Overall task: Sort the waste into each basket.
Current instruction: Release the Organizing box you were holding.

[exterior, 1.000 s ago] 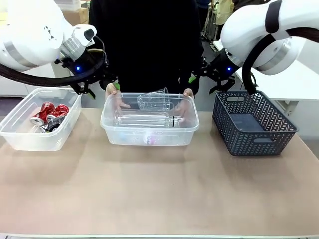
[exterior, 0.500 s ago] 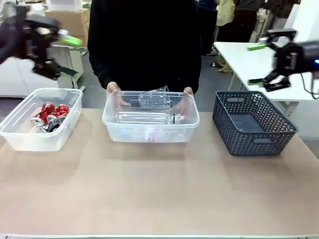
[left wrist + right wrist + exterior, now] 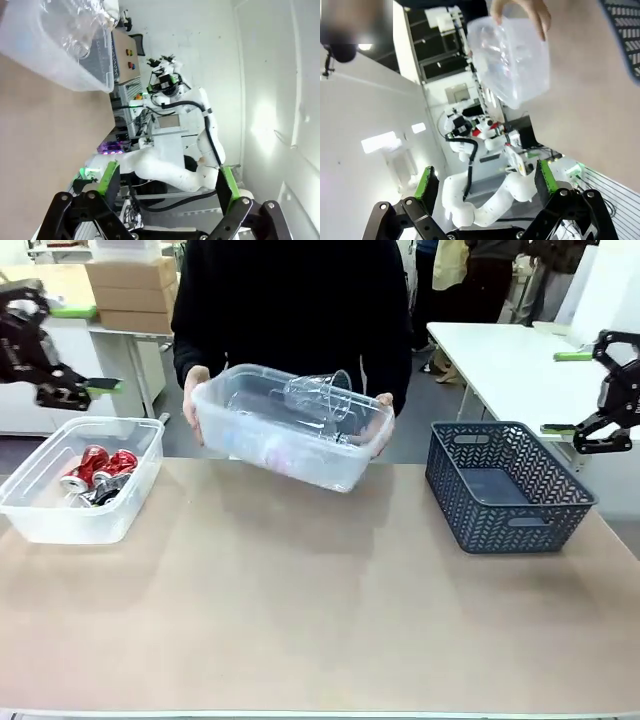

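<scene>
The middle tub [image 3: 290, 425] hangs tilted above the table [image 3: 320, 600], held at both ends by the person's hands [image 3: 196, 390]. Clear bottles [image 3: 318, 397] lie jumbled inside it; I cannot read their labels through the plastic. From my left wrist the same tub [image 3: 55, 47] fills the upper corner, and from my right wrist it [image 3: 512, 60] shows with the person's fingers [image 3: 527, 12] over its rim.

Left of that raised tub, a second clear tub [image 3: 85, 480] rests on the table with red cans [image 3: 105, 465] and a dark can inside. To its right sits the dark lattice basket [image 3: 505, 485].

My left gripper [image 3: 62, 350] hovers up beyond the can tub, jaws spread wide, holding nothing. My right gripper [image 3: 575, 390] hangs above the lattice basket's far side, likewise spread and empty.
</scene>
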